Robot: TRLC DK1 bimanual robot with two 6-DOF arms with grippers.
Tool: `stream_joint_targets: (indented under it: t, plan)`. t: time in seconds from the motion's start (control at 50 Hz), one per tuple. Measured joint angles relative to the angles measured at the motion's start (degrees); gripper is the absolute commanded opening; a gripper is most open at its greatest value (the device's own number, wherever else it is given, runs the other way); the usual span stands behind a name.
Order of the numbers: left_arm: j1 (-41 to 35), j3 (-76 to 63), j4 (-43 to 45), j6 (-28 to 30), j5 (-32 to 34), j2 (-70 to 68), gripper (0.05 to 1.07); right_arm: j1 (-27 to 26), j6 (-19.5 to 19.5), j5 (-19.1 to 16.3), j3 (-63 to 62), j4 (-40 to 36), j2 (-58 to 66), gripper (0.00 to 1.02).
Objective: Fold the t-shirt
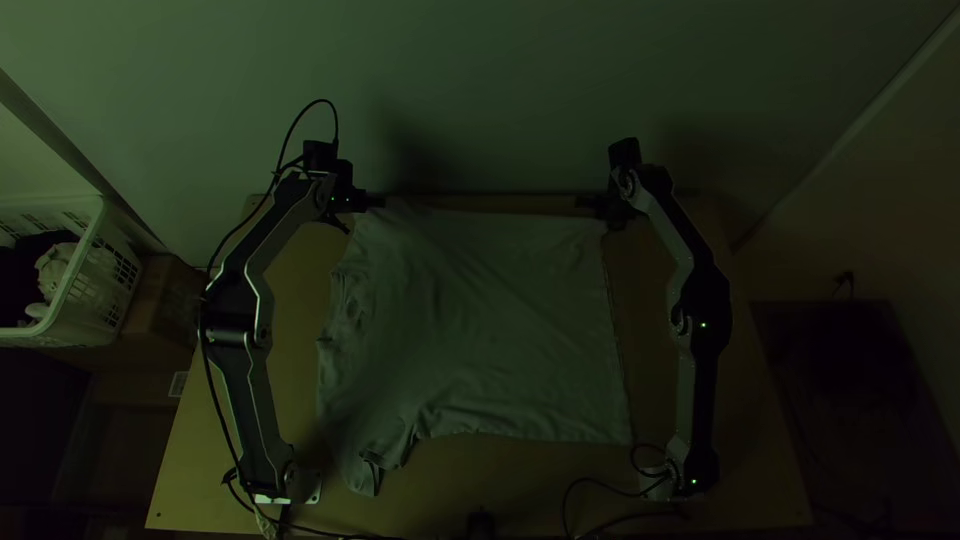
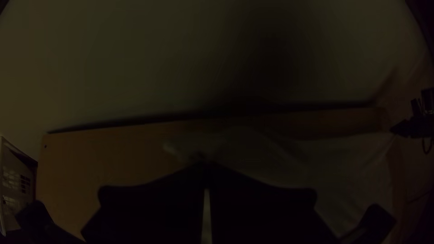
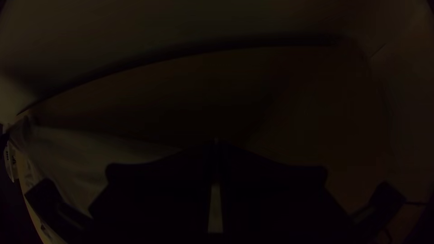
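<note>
A light wooden table carries a pale, plain fabric t-shirt, spread out between the two grippers and running from their jaws towards the arms' bases. Its neck opening and sleeves lie on the left gripper's side, its straight hem on the right gripper's side.

The left gripper, with wide flat black fingers, is clenched on the shirt at the far sleeve end. The right gripper, of the same kind, is also closed; in this dim light it appears to pinch the far corner of the hem.

The step in hand seems to be folding the far side over the near side. Both jaws would do well to rise together, just enough to clear the lower layer, then travel level towards the bases with the cloth lightly taut. Too much pull could drag the whole shirt or slip a corner free; lowering before release should keep the edge straight. The near sleeve, bunched well apart from the left jaws, may need smoothing.

Beyond the table's left edge, well apart from the left jaws, is a small pale label; any writing on it is unreadable.
</note>
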Motion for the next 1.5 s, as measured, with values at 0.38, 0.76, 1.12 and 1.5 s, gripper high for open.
stream_joint_targets:
  t: [0.38, 0.76, 1.12, 1.5]
  plan:
    - [0.0, -20.9, 6.84, -0.07, 0.0, -13.99, 0.08, 0.46, -0.63, 1.33, -14.34, 0.04, -10.34, 0.03]
    - [0.04, -35.8, 8.28, -0.9, 0.04, -27.69, 0.08, 2.64, -1.11, 1.73, -30.69, 3.98, -23.28, 0.03]
    - [1.36, -48.85, 9.4, -0.85, 0.22, -36.35, 0.08, 3.13, -1.25, 1.9, -45.03, 8.63, -30.97, 0.03]
    - [1.92, -57.02, 10.16, -0.85, 0.42, -37.13, 0.48, 3.78, -1.22, 1.9, -56.0, 11.34, -34.34, 0.43]
